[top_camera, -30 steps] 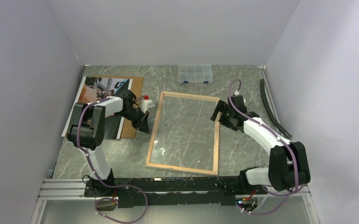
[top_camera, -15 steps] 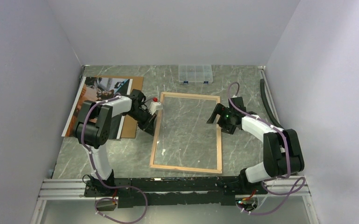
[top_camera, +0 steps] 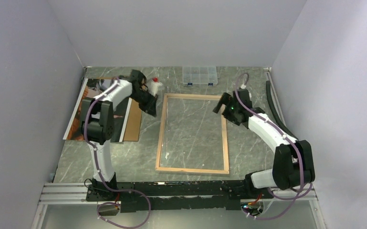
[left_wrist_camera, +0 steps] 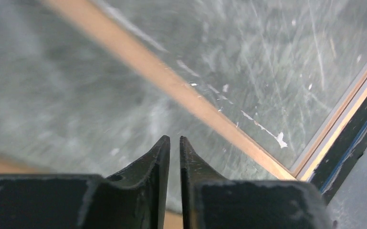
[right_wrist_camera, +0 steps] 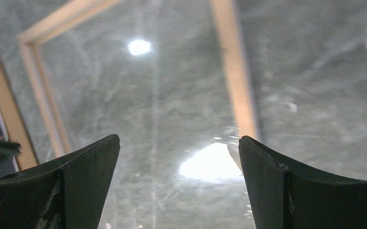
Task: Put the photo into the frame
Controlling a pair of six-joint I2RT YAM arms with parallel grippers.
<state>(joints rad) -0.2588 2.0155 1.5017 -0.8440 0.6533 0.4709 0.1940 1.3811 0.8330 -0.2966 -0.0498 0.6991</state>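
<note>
The frame [top_camera: 161,138] lies flat mid-table with its light wood back up, showing the marble through its pane. The photo [top_camera: 95,86] lies at the far left on a brown backing board [top_camera: 134,123], partly hidden by my left arm. My left gripper [top_camera: 151,110] hovers just outside the frame's far-left corner. In the left wrist view the left gripper [left_wrist_camera: 174,138] has only a thin slit between its fingers and holds nothing, with the frame's rail [left_wrist_camera: 172,81] ahead. My right gripper [top_camera: 218,109] stands open over the frame's far-right corner; in the right wrist view this gripper [right_wrist_camera: 179,138] is empty above the pane, beside the rail [right_wrist_camera: 234,71].
A small clear compartment box [top_camera: 200,75] sits at the back beyond the frame. A long black strip [top_camera: 277,110] lies along the right wall. Grey walls close in on three sides, and the arms' mounting rail [top_camera: 67,193] runs along the near edge.
My left gripper has moved away from me along the frame's left rail to its far corner, its fingers parting slightly. The frame has shifted right and squared up. The right gripper stays open.
</note>
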